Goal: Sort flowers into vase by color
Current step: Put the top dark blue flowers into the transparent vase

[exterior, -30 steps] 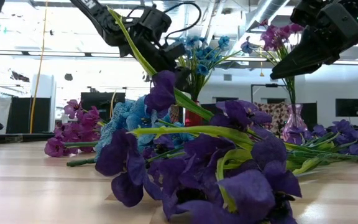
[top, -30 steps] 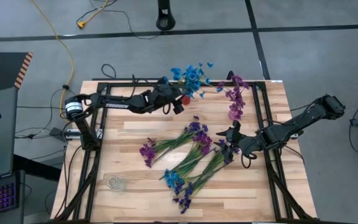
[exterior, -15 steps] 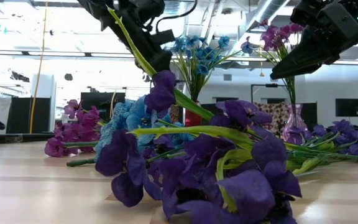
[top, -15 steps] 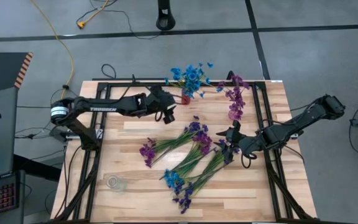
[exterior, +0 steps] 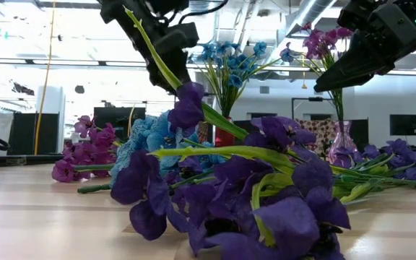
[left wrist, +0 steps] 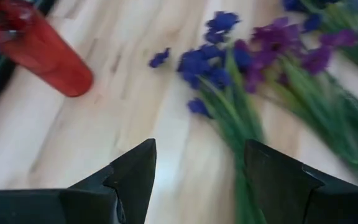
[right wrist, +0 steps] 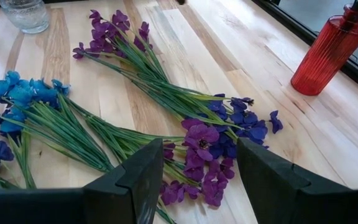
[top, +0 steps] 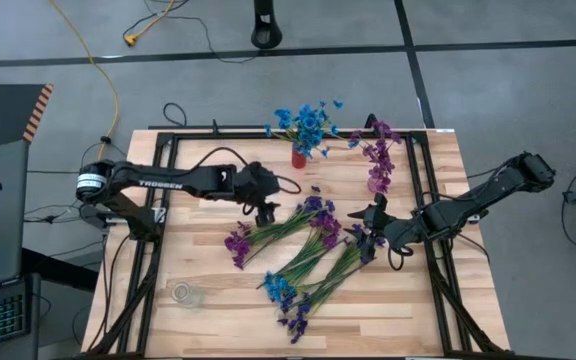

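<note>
Left gripper (top: 265, 213) jaws apart, empty, just beside flowers (top: 303, 245) on desk, stems slanting away from it. Right gripper (top: 375, 226) jaws apart, empty, opposite side.

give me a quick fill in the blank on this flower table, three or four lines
1. The blue flowers stand in a ____ vase.
2. The clear glass vase holds ____ flowers.
3. The loose flowers on the table lie between the left hand and the ____ hand.
4. Both hands have their fingers ____ and hold nothing.

Missing words: red; no; right; open
</note>
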